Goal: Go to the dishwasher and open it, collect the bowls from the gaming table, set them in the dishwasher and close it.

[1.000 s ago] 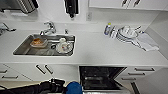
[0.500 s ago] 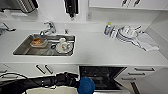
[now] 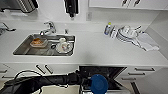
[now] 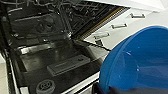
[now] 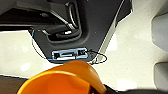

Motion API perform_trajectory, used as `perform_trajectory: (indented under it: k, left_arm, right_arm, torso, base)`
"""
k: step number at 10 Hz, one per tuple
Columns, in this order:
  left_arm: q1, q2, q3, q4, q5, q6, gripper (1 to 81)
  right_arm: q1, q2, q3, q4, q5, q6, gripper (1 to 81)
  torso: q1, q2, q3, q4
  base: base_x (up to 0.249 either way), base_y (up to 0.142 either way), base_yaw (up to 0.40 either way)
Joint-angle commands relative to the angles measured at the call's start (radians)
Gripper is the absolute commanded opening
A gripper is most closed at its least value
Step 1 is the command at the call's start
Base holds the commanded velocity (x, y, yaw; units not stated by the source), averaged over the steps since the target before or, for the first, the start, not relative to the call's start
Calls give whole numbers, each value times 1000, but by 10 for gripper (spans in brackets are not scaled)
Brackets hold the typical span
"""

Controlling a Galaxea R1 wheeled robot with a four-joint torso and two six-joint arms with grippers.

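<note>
dishwasher (image 3: 105, 72) stands open under the white counter (image 3: 100, 52), its dark racks showing and the door (image 4: 62, 72) folded down. the left gripper (image 3: 86, 81) grasps the bright blue bowl (image 3: 99, 84) by its rim, holding it over the open door. the right gripper's state i cannot tell; an orange bowl (image 5: 62, 80) shows close to its camera.

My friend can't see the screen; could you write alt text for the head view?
The robot's left arm holds a blue bowl over the open dishwasher, below a white counter with a steel sink of dishes.
</note>
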Motion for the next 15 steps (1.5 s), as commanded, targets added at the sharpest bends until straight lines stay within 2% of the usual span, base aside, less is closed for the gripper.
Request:
perform_trajectory:
  k: [1, 4, 5, 8, 10, 11, 12, 14, 15]
  left_arm:
    - [-117, 91, -30, 96, -59, -52, 10]
    - [-117, 142, -79, 102, -62, -50, 10]
    - [-117, 142, -81, 102, -62, -50, 811]
    - [-98, 130, -75, 102, -65, -50, 811]
    - [-45, 64, -46, 102, -66, -39, 811]
    - [18, -5, -12, 130, -79, -17, 811]
    - [101, -85, 14, 177, -121, 0, 811]
    - [257, -225, 23, 277, -244, 3, 811]
    - [331, -272, 28, 326, -260, 3, 811]
  right_arm:
    - [-31, -18, 9, -6, -62, 3, 10]
    - [-37, -22, 9, -6, -62, 3, 10]
    - [-39, -22, 11, -6, -62, 3, 10]
    - [-42, -21, 9, -5, -51, 4, 10]
    - [-45, -30, 12, -5, -16, 4, 10]
    - [-50, -45, 21, -5, 27, 4, 10]
    - [-54, -74, 46, -6, 68, 4, 10]
    - [-68, -195, 184, -11, 146, 4, 10]
    - [-70, -283, 285, -11, 186, 4, 10]
  torso:
    - [0, 0, 0, 0]
    - [0, 0, 0, 0]
    - [0, 0, 0, 0]
    - [0, 0, 0, 0]
    - [0, 0, 0, 0]
    - [0, 0, 0, 0]
    - [0, 0, 0, 0]
    - [0, 0, 0, 0]
    - [0, 0, 0, 0]
  base:
    - [0, 0, 0]
    - [0, 0, 0]
    - [0, 0, 0]
    - [0, 0, 0]
    - [0, 0, 0]
    - [0, 0, 0]
    - [0, 0, 0]
    - [0, 0, 0]
    - [0, 0, 0]
